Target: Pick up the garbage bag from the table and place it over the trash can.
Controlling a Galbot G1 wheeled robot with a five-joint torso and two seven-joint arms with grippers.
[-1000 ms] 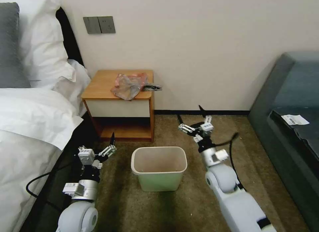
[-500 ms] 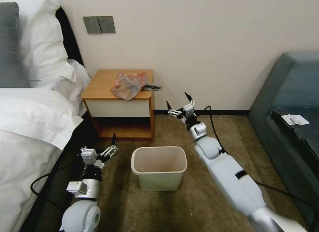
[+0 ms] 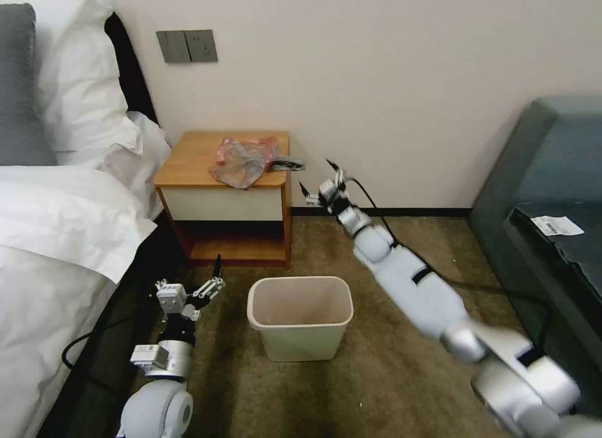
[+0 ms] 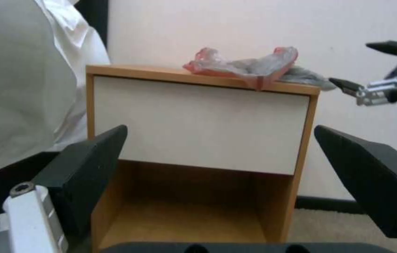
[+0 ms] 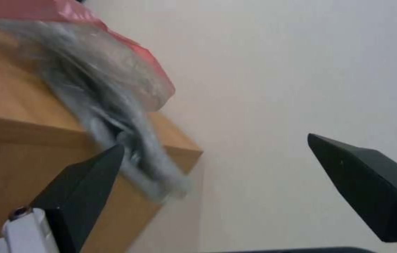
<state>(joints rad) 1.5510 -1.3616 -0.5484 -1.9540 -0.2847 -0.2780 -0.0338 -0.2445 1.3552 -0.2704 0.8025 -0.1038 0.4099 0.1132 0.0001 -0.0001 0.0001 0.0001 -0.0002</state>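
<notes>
Garbage bag (image 3: pixel 243 160): crumpled on the table's top, upper centre-left of the head view; red-pink band at its back, a grey tail trailing over the right edge.
Table (image 3: pixel 188 162): orange-brown nightstand against the wall, white drawer front, open shelf below.
Right gripper (image 3: pixel 320 184): arm stretched toward the table's right side, centre of the head view, fingers spread wide with nothing between them; in its wrist view the bag's grey tail (image 5: pixel 114 116) hangs just beside one finger.
Trash can (image 3: pixel 300 314): cream-white bin standing on the carpet in front of the table, lower centre, unlined.
Left gripper (image 3: pixel 191 281): low at lower left, beside the bed (image 3: pixel 56 237), fingers wide apart, holding nothing, facing the drawer front (image 4: pixel 198 126).
</notes>
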